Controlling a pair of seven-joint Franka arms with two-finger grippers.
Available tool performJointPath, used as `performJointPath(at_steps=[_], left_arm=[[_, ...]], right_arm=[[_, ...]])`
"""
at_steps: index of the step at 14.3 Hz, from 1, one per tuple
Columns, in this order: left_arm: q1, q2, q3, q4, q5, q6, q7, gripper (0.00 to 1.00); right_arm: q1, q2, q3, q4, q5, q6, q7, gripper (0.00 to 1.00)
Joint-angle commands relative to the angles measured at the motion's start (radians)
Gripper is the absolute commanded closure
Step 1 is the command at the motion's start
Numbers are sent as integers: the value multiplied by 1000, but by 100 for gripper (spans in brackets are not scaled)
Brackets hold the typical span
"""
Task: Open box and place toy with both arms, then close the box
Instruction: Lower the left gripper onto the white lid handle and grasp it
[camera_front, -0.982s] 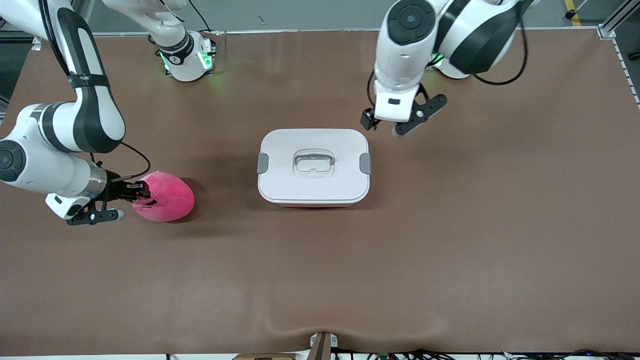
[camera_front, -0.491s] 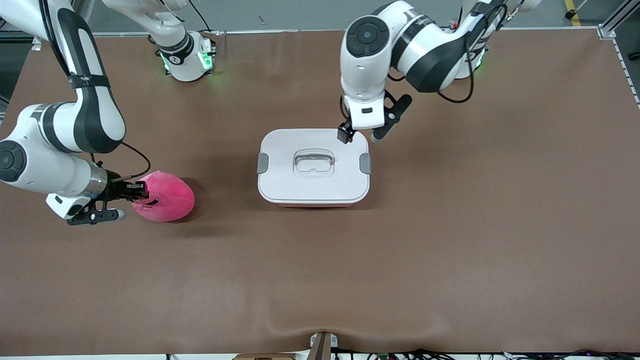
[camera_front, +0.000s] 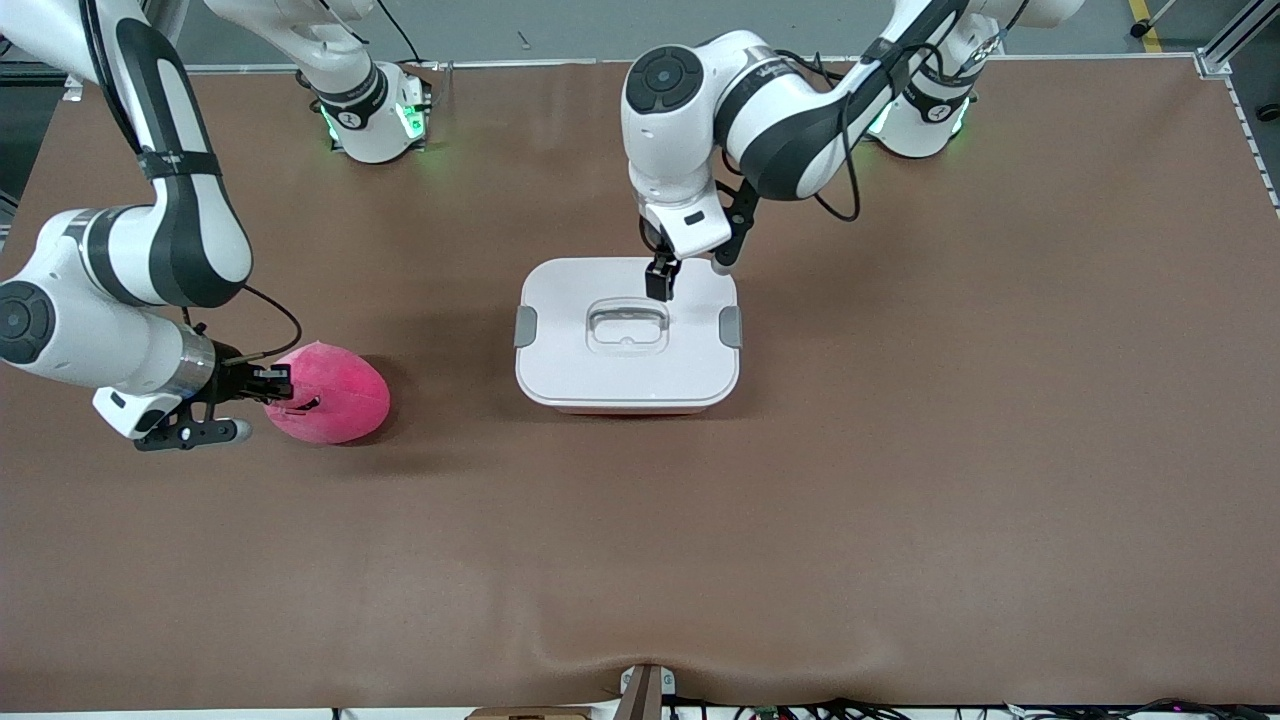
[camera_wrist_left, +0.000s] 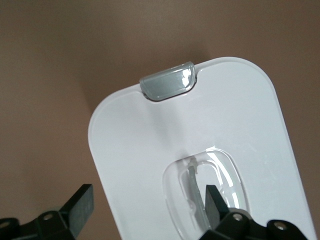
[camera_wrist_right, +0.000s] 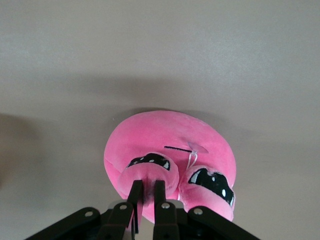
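Brown matting (camera_front: 900, 500) is seen covering the whole table, with two white and black robot arms reaching over it from their bases at the top of the front view. Next in size, the box (camera_front: 627, 340), a pale pink tub closed by a white lid (camera_wrist_left: 225, 115), is set at the middle of the table; a grey clip (camera_front: 525, 326) is fitted on the end toward the right arm, another grey clip (camera_front: 731, 326) on the end toward the left arm, and a clear recessed handle (camera_front: 627, 326) is sunk into the lid's centre. The left arm is bent down over the box, and the left gripper (camera_front: 660, 282) is held just above the lid, beside the handle; in the left wrist view its fingers (camera_wrist_left: 80, 205) are shown spread wide apart, with nothing between them and one finger over the handle recess. The toy (camera_front: 330, 393), a rounded hot-pink plush with dark eyes (camera_wrist_right: 150, 161), is lying on the mat well apart from the box, toward the right arm's end of the table. The right gripper (camera_front: 275, 385) is pressed against the toy, and in the right wrist view its fingers (camera_wrist_right: 135, 192) are drawn close together, pinching a fold of plush at one eye.
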Motion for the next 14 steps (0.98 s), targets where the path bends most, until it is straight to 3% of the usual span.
performJointPath(at_steps=[1, 8, 11, 14], left_arm=[[-36, 46, -2, 21, 93, 34, -155, 2], [-78, 138, 8, 81, 165, 61, -356, 9], [-78, 152, 8, 81, 225, 130, -482, 9], [-78, 155, 6, 81, 224, 147, -490, 9]], right_arm=[[2, -10, -2, -5, -1, 6, 2, 100], [5, -36, -1, 32, -1, -46, -12, 100], [5, -41, 1, 93, 2, -125, -8, 100], [8, -41, 1, 151, 2, -188, -1, 100]])
